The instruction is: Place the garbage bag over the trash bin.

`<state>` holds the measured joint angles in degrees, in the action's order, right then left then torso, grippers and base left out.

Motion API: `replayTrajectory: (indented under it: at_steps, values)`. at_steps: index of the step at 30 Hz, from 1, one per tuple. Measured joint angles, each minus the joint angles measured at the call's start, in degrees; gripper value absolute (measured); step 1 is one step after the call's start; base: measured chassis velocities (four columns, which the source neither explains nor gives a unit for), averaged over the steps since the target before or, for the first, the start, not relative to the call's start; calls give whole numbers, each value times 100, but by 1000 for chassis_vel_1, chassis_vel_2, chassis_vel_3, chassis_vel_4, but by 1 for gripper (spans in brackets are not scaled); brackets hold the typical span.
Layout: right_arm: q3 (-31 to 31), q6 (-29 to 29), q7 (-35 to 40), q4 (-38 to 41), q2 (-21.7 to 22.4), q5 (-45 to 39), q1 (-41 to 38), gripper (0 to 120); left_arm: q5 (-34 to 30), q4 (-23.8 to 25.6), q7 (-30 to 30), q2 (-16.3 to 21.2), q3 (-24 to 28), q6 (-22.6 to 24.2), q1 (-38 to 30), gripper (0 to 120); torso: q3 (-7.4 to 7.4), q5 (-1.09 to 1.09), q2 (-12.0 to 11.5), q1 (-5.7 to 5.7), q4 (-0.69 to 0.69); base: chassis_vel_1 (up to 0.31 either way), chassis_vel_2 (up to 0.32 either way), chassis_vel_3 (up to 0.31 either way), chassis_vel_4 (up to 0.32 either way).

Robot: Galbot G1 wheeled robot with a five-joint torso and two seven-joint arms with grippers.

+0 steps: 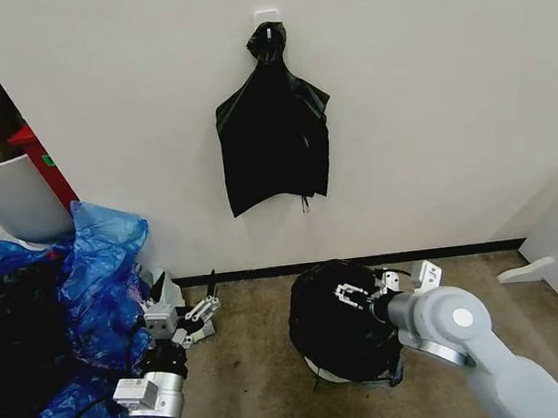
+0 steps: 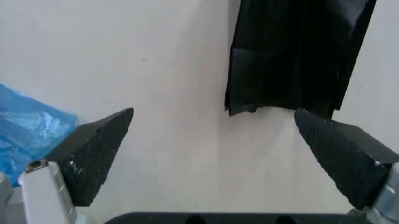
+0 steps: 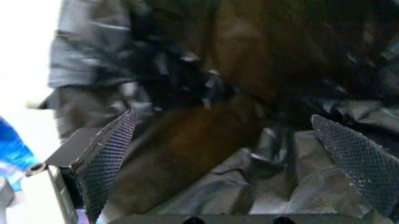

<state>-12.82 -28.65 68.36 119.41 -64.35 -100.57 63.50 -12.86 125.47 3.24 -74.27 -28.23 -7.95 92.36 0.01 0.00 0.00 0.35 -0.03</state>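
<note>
garbage bag (image 1: 335, 315) draped over trash bin (image 1: 321, 372), lower centre of frame. right tool (image 1: 351, 295) open above bag top, gripping nothing. left tool (image 1: 193, 320) open, idle, lower left. risk: loose film slipping off rim if snagged.

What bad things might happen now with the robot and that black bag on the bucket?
1. The right gripper hangs open over the garbage bag; its fingers might snag the thin wrinkly plastic and tear it.
2. A sliver of the trash bin peeks out at the bottom, so the bag may slip off.
3. The left gripper waits open near the blue bags and might catch them.
</note>
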Motion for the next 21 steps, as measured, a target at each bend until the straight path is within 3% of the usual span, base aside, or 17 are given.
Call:
replayTrajectory:
  at_steps: [13, 21]
  values:
    - [140, 602, 456, 280, -155, -642, -389, 100, 4, 107, 18, 18, 2, 16, 16, 100, -1, -1, 0, 0, 2, 0, 0, 0, 0]
    - [549, 593, 311, -465, -443, -71, -762, 100, 1, 175, 19, 68, 13, 26, 61, 100, 0, 1, 0, -1, 2, 0, 0, 0, 0]
